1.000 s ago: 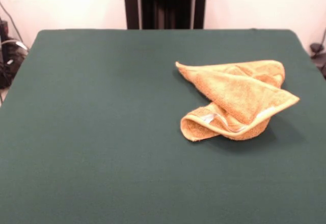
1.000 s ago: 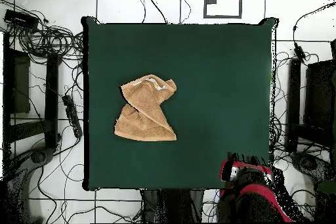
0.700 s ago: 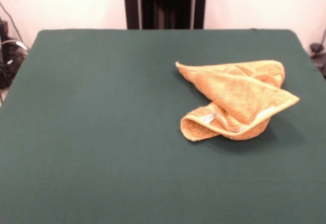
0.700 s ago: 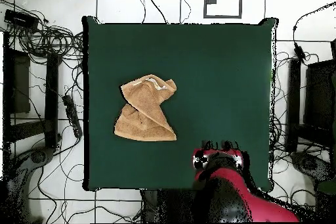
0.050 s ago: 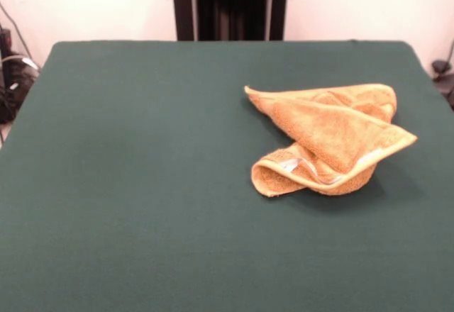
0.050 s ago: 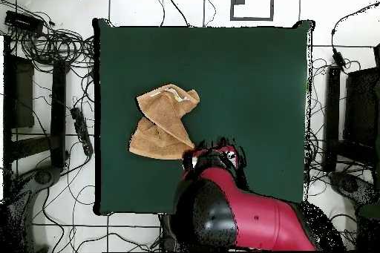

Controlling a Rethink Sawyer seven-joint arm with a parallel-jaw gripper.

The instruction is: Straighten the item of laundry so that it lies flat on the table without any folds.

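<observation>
The item of laundry (image 5: 333, 138) is an orange-tan towel, crumpled and folded over itself into a rough triangle on the right half of the dark green table (image 5: 142, 156). A pale band shows along its near folded edge. From overhead the item of laundry (image 6: 165, 120) lies left of the middle of the table (image 6: 252, 79). The red and black arm reaches in from the bottom edge. Its gripper (image 6: 213, 153) end hovers just beside the towel's lower right corner, and the arm's head hides the gripper's state. The front view shows no arm.
Tangled cables (image 6: 70, 50) and black equipment boxes (image 6: 22, 90) lie on the tiled floor around the table's left and right sides. The table's edges are close to the towel only on its left side in the overhead view.
The arm has swung from the table's lower right corner leftward and inward over the table, ending beside the towel's lower right corner. The towel has not moved.
</observation>
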